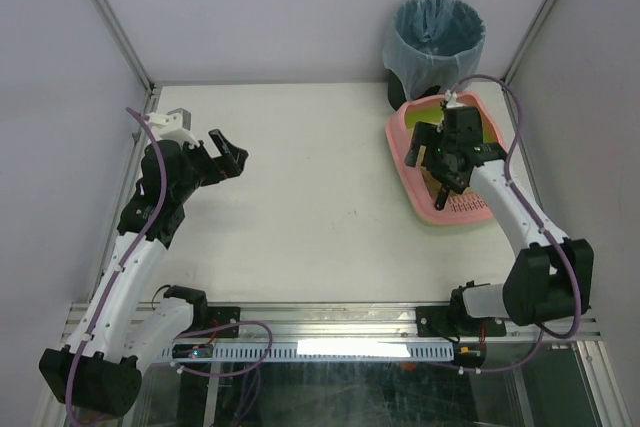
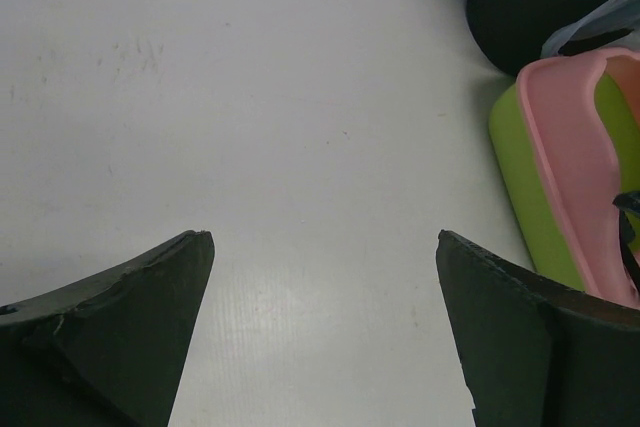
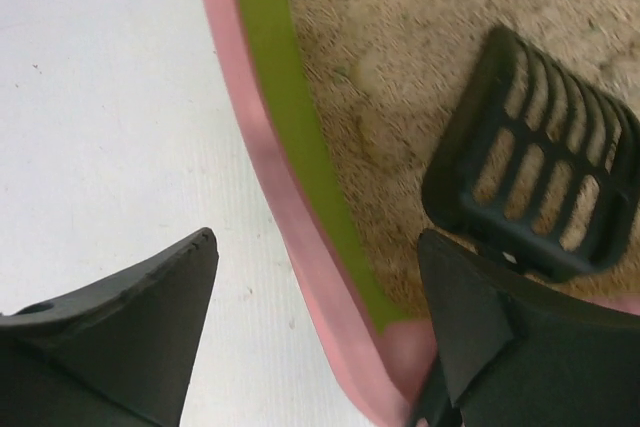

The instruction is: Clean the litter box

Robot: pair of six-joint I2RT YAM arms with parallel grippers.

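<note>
two claws: both spread wide, nothing held between the fingers of either
litter box (image 1: 400,152): far right of the desk (image 1: 300,167), just in front of the bin (image 1: 400,42)
left claw (image 2: 325,237): over bare desk, well apart from the box
right claw (image 3: 318,239): straddles the box's side wall, one finger outside, one over the litter (image 3: 420,37)
scoop (image 3: 530,197): on the litter, just beside the inner finger, not between the fingers
risk one: closing here would likely pinch the wall, not the scoop; a lift could then tip litter out
risk two: the inner finger may shove the scoop aside
</note>
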